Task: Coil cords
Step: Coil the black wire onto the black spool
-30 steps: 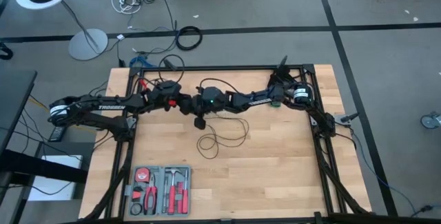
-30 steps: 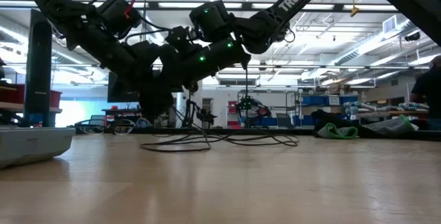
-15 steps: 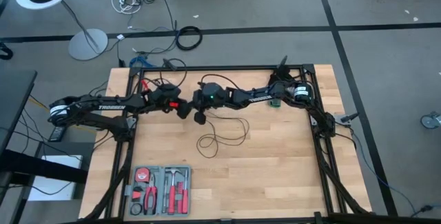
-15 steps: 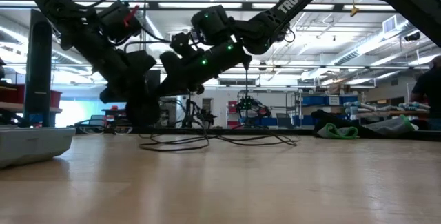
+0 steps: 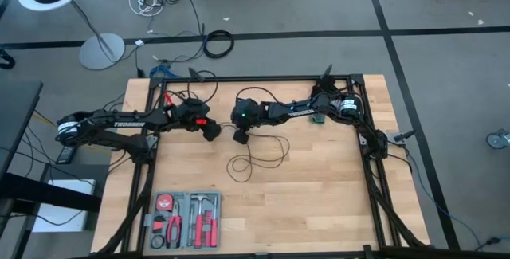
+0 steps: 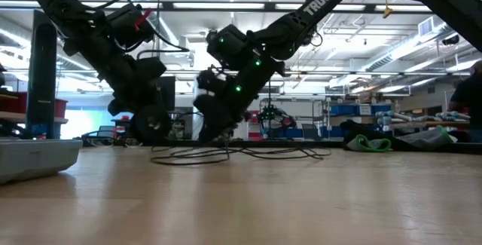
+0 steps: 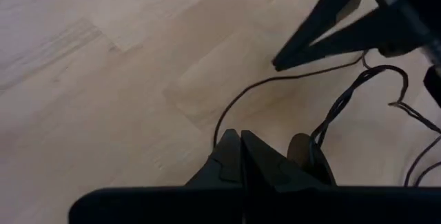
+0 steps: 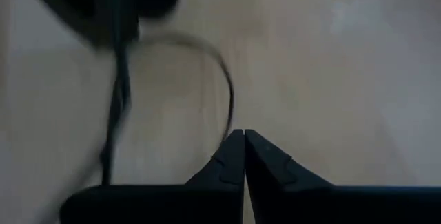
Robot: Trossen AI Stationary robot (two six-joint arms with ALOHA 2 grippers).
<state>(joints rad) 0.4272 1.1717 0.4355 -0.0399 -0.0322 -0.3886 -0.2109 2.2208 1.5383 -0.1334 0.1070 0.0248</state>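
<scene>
The cord [image 5: 253, 160] is spread in loose loops on the bench [image 5: 319, 203], and the left hand [image 5: 213, 131] is held closed on a strand to the left of the loops while the right hand [image 5: 241, 137] moves down beside it, seemingly so that the loops can be gathered.

One cord [image 5: 256, 157], two pincers, one tool tray [image 5: 185, 221].

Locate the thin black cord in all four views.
High: cord looped mid-table, below both grippers.
Low: flat loops under the arms.
Left wrist: strand crossing the wood.
Right wrist: curved strand ahead of the fingers.
Shared landmark: wooden table.
</scene>
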